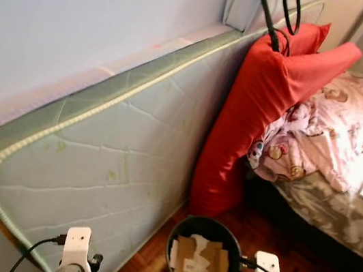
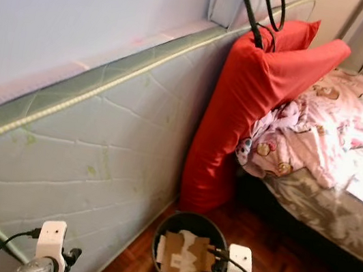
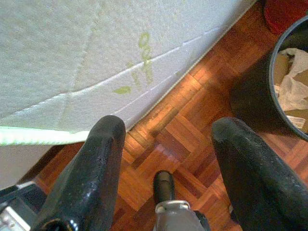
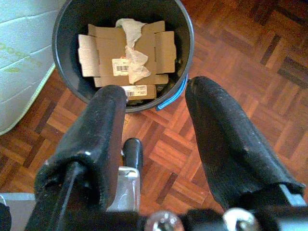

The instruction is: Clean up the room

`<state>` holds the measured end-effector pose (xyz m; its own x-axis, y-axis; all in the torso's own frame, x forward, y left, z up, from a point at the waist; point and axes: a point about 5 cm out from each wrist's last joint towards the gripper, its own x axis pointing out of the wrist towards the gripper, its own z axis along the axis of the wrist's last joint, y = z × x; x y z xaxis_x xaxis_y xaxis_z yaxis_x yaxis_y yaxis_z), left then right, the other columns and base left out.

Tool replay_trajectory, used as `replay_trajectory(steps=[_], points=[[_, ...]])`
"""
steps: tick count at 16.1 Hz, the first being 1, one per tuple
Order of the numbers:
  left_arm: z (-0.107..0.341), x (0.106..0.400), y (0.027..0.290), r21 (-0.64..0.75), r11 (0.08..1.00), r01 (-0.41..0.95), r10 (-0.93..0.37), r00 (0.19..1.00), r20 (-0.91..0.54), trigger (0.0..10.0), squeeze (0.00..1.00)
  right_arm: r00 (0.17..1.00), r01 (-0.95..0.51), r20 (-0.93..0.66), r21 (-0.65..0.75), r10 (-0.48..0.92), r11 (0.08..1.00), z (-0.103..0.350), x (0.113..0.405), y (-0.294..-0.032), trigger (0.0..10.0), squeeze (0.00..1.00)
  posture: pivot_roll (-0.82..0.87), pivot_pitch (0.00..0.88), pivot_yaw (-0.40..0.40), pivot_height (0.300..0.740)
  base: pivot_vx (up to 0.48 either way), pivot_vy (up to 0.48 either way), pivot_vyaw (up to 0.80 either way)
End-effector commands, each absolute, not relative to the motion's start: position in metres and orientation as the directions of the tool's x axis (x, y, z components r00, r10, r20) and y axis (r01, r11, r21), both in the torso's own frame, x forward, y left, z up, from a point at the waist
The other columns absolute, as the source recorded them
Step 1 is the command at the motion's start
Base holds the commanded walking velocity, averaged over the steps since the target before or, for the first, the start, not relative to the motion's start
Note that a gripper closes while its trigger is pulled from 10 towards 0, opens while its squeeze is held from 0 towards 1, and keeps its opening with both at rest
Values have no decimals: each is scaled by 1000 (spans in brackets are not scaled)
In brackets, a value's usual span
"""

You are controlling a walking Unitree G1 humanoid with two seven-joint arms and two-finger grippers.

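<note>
Unreadable labels [image 4: 122, 65] on cardboard [image 4: 126, 53]

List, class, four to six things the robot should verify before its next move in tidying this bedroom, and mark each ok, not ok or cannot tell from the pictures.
1. Left gripper open and holding nothing: ok.
2. Right gripper open and holding nothing: ok.
3. Bin upright on the parquet floor: ok.
4. Room left in the bin: cannot tell; flattened cardboard and crumpled paper cover what shows of its inside.
5. Mattress leaning steadily on the wall: cannot tell.
6. Bed tidy: not ok; the pink blanket lies rumpled, the red pillows stand propped on end.
</note>
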<state>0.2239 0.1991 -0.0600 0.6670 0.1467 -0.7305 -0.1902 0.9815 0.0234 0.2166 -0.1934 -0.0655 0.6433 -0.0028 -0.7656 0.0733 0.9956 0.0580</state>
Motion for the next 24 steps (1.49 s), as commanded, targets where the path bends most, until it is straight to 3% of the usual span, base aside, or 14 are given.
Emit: replay_trajectory(steps=[1,24], points=[[-75,192,206,-34,976,-214,118,656,-745,10000,0,636,37,-772,54,18,998,-52,237,-201,10000,0,-22,0,-91,736,0,0,0],[-74,194,201,-49,979,-197,101,680,-727,10000,0,632,6,-775,32,21,999,-52,238,-202,10000,0,-30,0,-97,736,0,-411,0]])
